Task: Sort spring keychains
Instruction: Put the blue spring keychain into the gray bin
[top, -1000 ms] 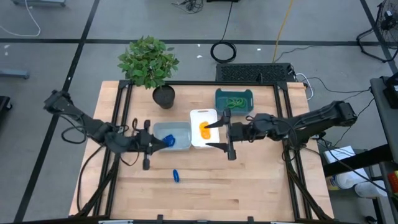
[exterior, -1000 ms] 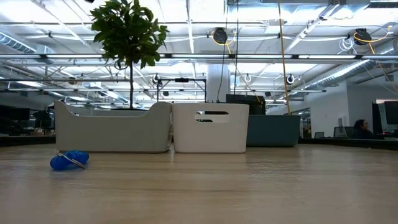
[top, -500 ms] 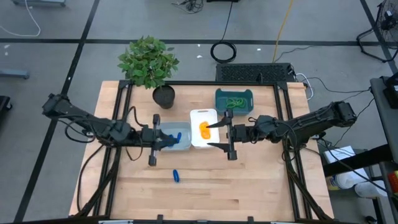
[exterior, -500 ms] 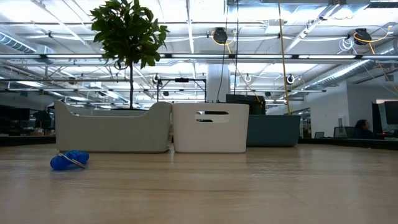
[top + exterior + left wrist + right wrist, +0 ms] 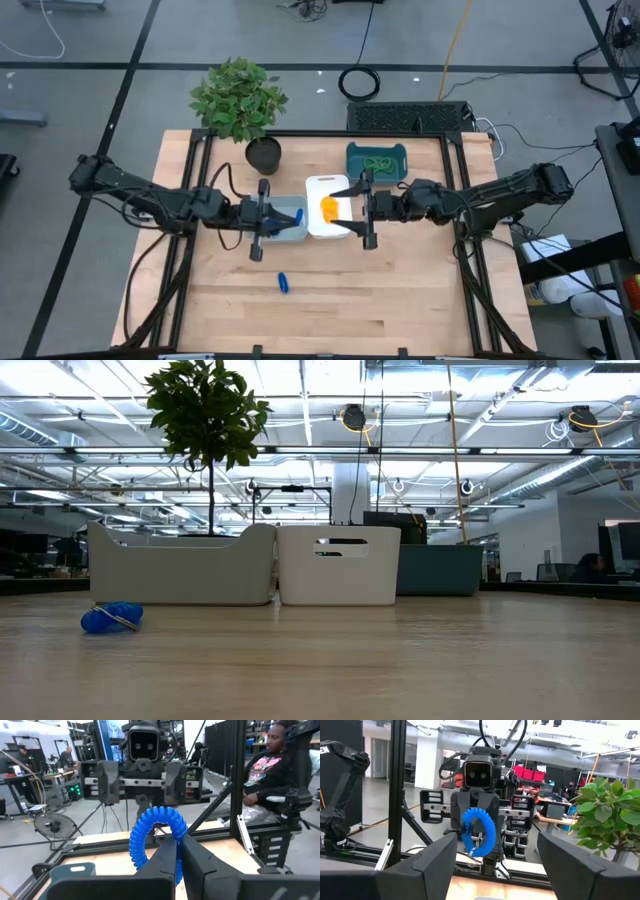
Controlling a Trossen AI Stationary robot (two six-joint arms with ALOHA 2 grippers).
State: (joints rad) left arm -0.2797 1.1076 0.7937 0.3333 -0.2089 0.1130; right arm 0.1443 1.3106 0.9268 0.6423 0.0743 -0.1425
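Pinching a blue spring keychain (image 5: 157, 837), your left gripper (image 5: 262, 217) hangs over the grey tray (image 5: 290, 230), its jaws clenched on the coil. You have another blue keychain (image 5: 284, 284) lying loose on the bench (image 5: 400, 290) nearer the front edge. Orange keychains (image 5: 329, 208) sit in the white tray (image 5: 325, 184), green ones (image 5: 378, 163) in the teal tray (image 5: 352, 160). Your right gripper (image 5: 362, 210) hovers over the white tray, jaws spread wide and holding nothing.

Dark jointed arms (image 5: 150, 198), black cables

Left claw (image 5: 272, 217) is clamped shut, facing the right claw (image 5: 350, 208), whose fingers are spread wide.
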